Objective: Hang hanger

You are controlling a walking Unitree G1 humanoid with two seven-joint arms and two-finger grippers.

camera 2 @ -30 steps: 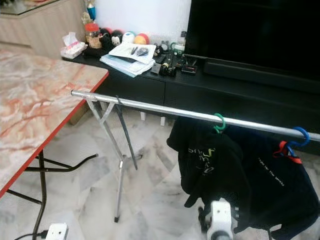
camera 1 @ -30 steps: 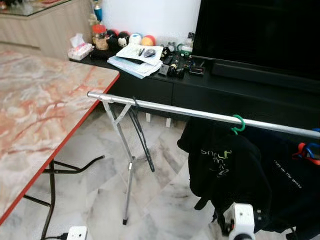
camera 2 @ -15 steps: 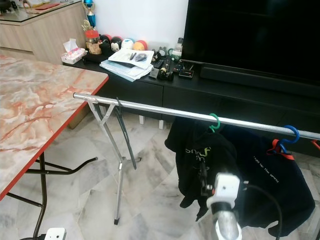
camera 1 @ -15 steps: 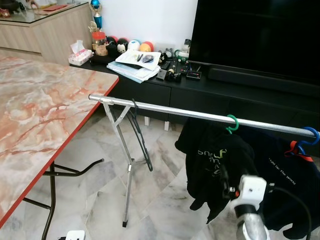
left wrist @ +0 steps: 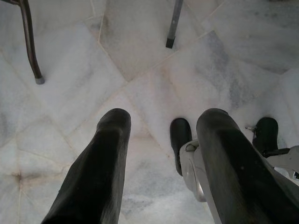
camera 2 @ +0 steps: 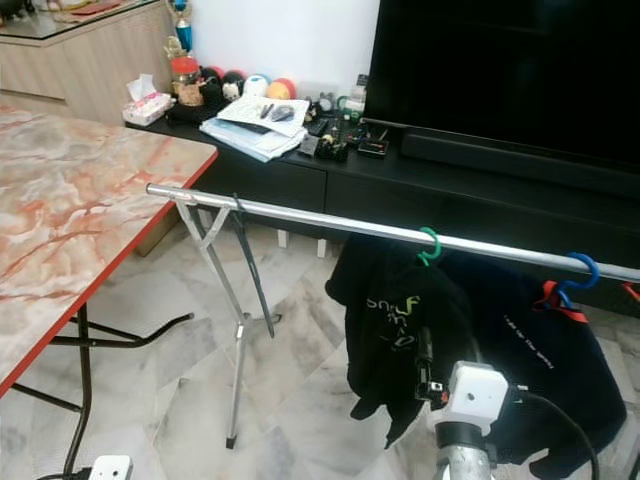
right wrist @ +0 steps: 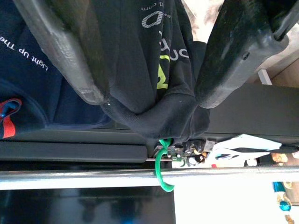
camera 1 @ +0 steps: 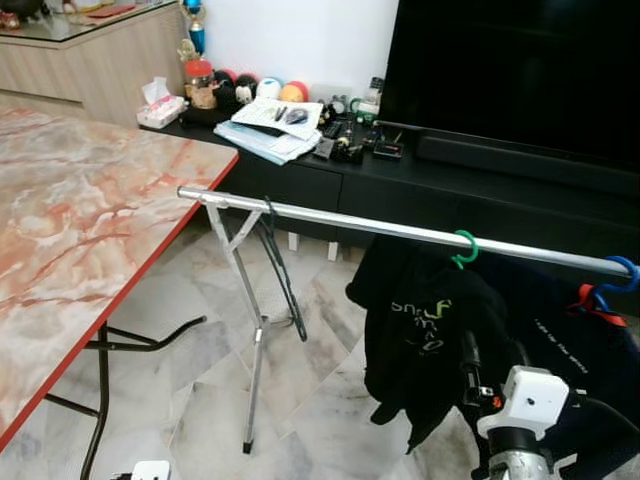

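1. Through the left eye we are looking at a silver rail (camera 1: 330, 220) running across the room. A bare black hanger (camera 1: 283, 275) is hanging near its left end, beside the crossed stand legs (camera 1: 245, 330). A green hook (camera 1: 464, 246) is carrying a black garment (camera 1: 425, 330) with pale lettering too small to read; a blue hook (camera 1: 620, 272) is holding a dark shirt (camera 1: 575, 360).
2. Through the right eye we are seeing our right hand (camera 2: 445, 365) raised before the black garment, and a marble surface (camera 2: 70, 200) at the left.
3. In the left wrist view our left hand (left wrist: 161, 140) is hanging released above the marble floor (left wrist: 140, 60).
4. In the right wrist view our right hand is spread, grasping nothing; the shirt is reading "Light Up The".
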